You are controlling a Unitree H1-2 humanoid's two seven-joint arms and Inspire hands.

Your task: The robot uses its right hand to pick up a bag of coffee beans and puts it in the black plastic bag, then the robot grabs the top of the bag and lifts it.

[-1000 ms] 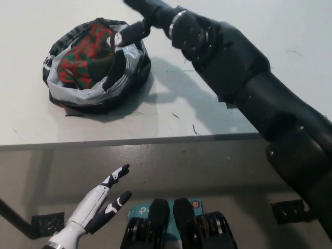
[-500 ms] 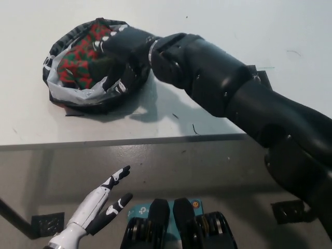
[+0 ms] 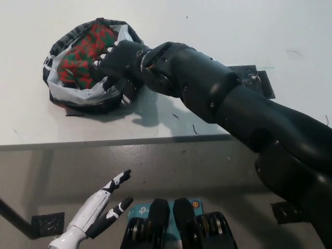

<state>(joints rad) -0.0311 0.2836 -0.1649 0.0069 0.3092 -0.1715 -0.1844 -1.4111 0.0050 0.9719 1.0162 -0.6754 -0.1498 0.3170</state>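
coffee bean bag (image 3: 85,54): one unit, red and green patterned, located in the upper left of the frame. it lies inside the one black plastic bag (image 3: 65,101), whose rim is rolled down into a low ring with a pale grey inner lining showing. the coffee bean bag is partly covered on its right side by the right hand.

black plastic bag: sits on the white table (image 3: 207,31), near the table's front edge, upper left of the frame. a thin dark strip shows under its lower edge.

right hand (image 3: 122,59): one black hand, reaching in from the lower right across the centre of the frame on a thick black arm. the hand lies over the right side of the plastic bag's opening, palm down, with the fingers (image 3: 104,65) curled over the rim and into the opening. the fingertips touch the rim or the lining; whether they grip it or merely rest on it cannot be told.

left hand (image 3: 101,210): one white hand with black fingertips, at rest in the lower left of the frame, below the table edge, fingers spread apart and holding nothing.

other items: one dark flat patch (image 3: 254,80) on the table, right of centre, partly hidden by the arm.
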